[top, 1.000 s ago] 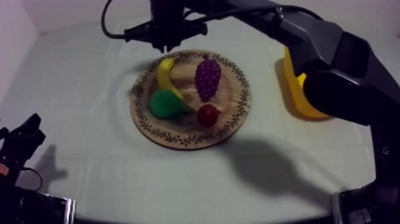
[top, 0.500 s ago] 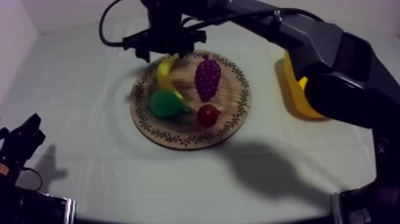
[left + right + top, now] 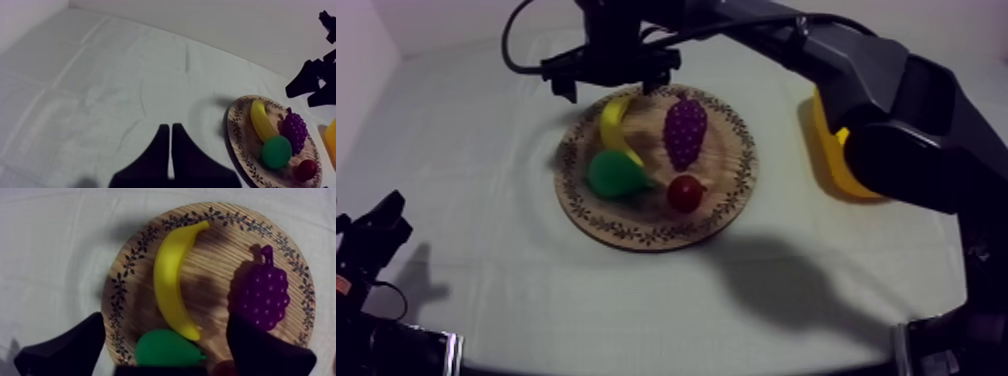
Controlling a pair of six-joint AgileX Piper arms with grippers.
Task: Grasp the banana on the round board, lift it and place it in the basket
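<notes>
The right gripper (image 3: 608,84) hung over the far rim of the round wooden board (image 3: 636,236) near the middle of the cloth-covered table (image 3: 476,150), its arm reaching in from the upper right. The gripper's two black fingers (image 3: 70,350) were spread wide with nothing held, one out past the board's patterned rim and the other over the wood beside the bunch of grapes (image 3: 685,130). The banana (image 3: 611,128) lay flat on the board between the two fingers, along the board's left side as seen from the top camera. One end pointed toward the far rim and the other rested against the pear (image 3: 613,173). The small red fruit (image 3: 685,192) sat just right of the pear, below the grapes and toward the near rim. The yellow basket (image 3: 834,150) stood on the cloth to the right of the board, apart from it and partly hidden behind the right arm. The left gripper (image 3: 171,129) sat low at the table's near left corner, well apart from the board. Its fingers lay pressed together in a narrow wedge, closed on nothing.
</notes>
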